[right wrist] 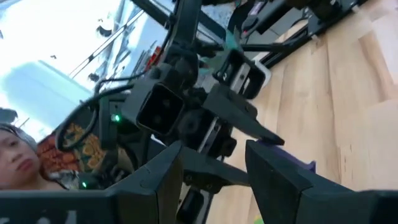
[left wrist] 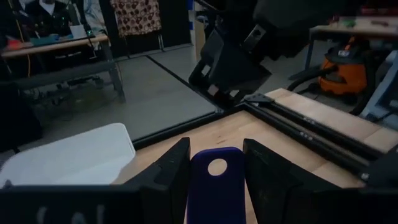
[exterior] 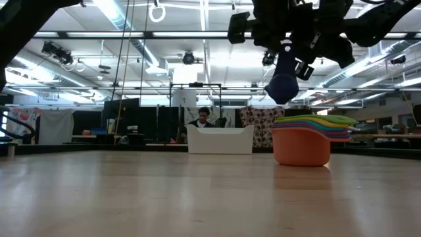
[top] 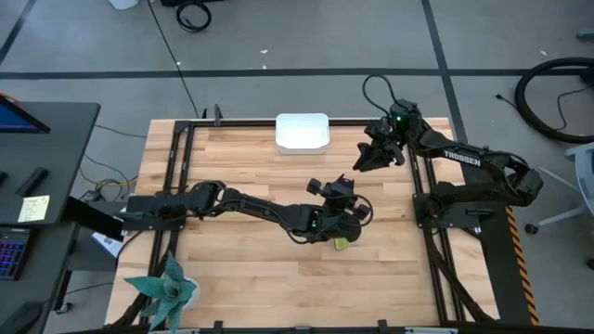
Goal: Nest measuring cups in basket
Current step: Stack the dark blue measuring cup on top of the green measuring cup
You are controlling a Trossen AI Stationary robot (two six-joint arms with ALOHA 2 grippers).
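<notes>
- The left claw [left wrist: 214, 180] is clamped on the flat handle of the dark blue measuring cup [left wrist: 216, 186], one finger on each long edge; in the low view the cup's bowl hangs below the claw, above the stack and clear of it.
- The right claw [top: 369, 160] is moving close to the left claw, jaws apart and holding nothing.
- The nested stack of measuring cups [exterior: 308, 138] stands on the desk [top: 241, 278] beneath the left claw, orange bowl at the bottom, with yellow, green, light blue and red handles fanned out on one side.
- The white basket [top: 303, 132] sits at the far edge of the desk, well apart from the stack and from both claws.
- Handling, as a judgement: the cups look like thin, stiff plastic, light and smooth. The handle is the natural hold, but a bowl hung from a handle pinched by its edges could swivel or slip.
- The stack is probably loose, so a nudge could tip it or slide it on the wood. Lifting it whole would likely need a grip across the orange bowl's wall, or on the bundled handles.
</notes>
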